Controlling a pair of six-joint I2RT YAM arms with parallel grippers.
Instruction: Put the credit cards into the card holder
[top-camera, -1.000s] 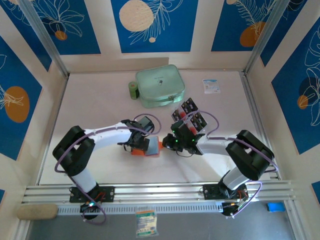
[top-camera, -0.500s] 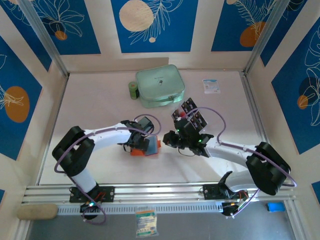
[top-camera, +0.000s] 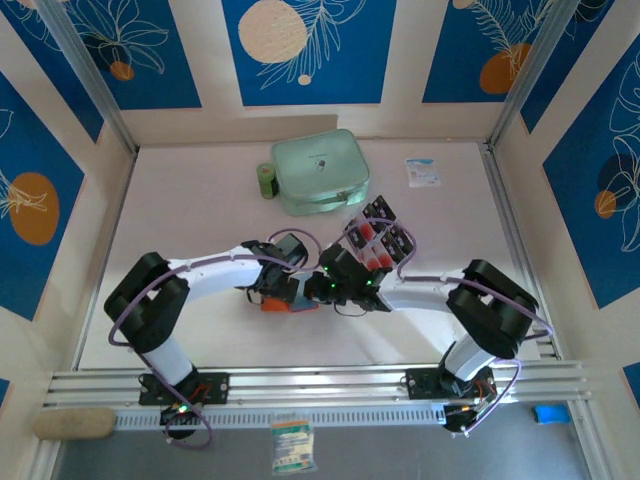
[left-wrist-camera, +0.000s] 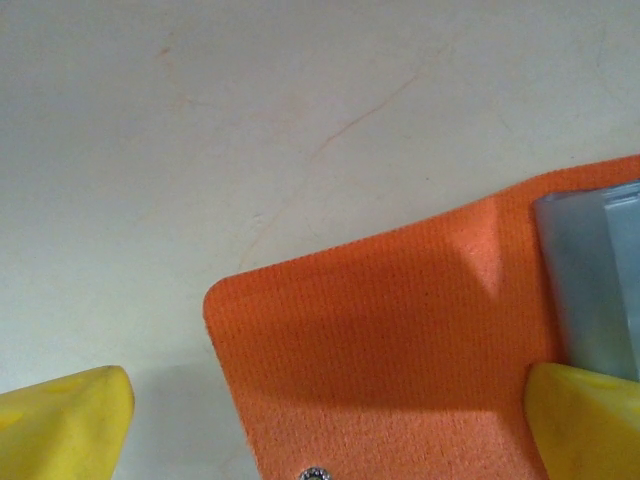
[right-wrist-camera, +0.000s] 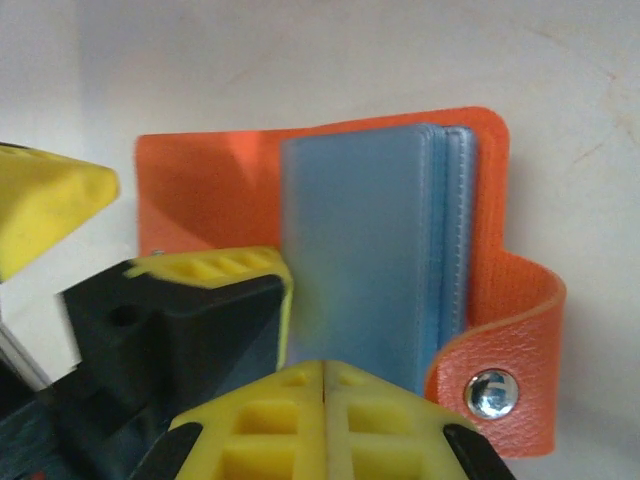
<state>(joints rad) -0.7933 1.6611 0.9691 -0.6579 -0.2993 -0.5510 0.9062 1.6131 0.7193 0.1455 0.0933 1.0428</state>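
The card holder (top-camera: 300, 301) lies open on the table, orange with bluish clear pockets (right-wrist-camera: 370, 250) and a snap strap (right-wrist-camera: 492, 392) curling up at its right. My left gripper (top-camera: 283, 285) is open and straddles it; one yellow fingertip (left-wrist-camera: 585, 420) rests by the grey pocket (left-wrist-camera: 590, 280) and the other (left-wrist-camera: 60, 425) is off the wallet's corner. My right gripper (right-wrist-camera: 327, 385) is shut, fingertips pinching the near edge of the pockets. The credit cards (top-camera: 383, 215), black with red, stand behind the right wrist.
A mint-green zip case (top-camera: 320, 172) and a small green roll (top-camera: 266, 180) sit at the back centre. A white-and-blue packet (top-camera: 422, 172) lies at the back right. Metal rails run along both table sides.
My right gripper has moved left, from beside the cards up to the wallet's right edge, and its jaws have closed. The left arm has stayed on the wallet.
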